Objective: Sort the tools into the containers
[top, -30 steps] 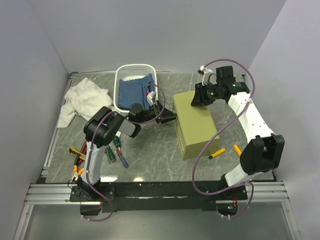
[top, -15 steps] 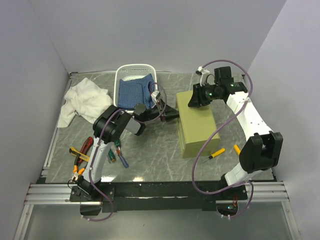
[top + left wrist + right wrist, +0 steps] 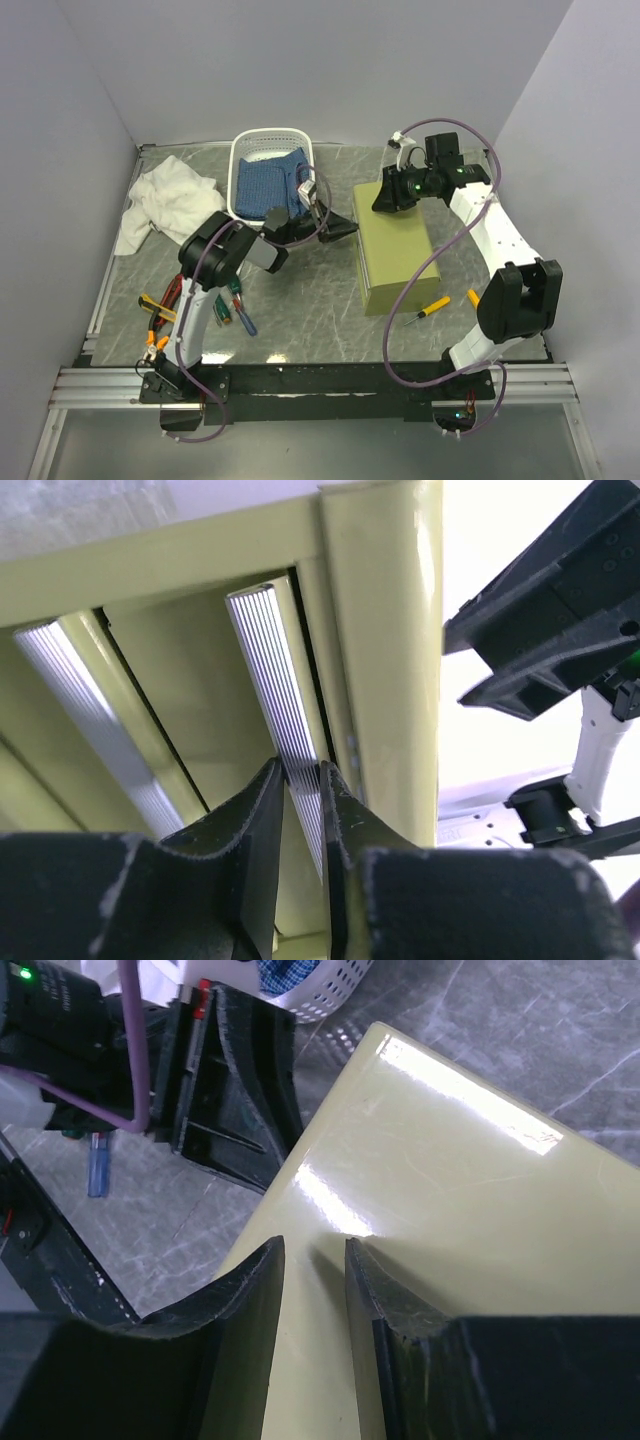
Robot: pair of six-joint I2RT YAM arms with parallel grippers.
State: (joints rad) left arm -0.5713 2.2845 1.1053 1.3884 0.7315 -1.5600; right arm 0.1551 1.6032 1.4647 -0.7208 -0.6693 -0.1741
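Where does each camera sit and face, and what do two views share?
Top external: above, behind the bases, looking down on the table; left arm and right arm show.
Left wrist: faces the drawer chest front; left gripper pinches a ribbed handle.
Right wrist: looks down on the chest's top; open right gripper shows.
Shared: both wrist views show the chest.

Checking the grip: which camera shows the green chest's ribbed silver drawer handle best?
Left wrist: the drawer handle is mid-frame, the left pincer gripping it. Top external shows the handle only as a thin strip; right wrist shows only the top of the chest, no handle.
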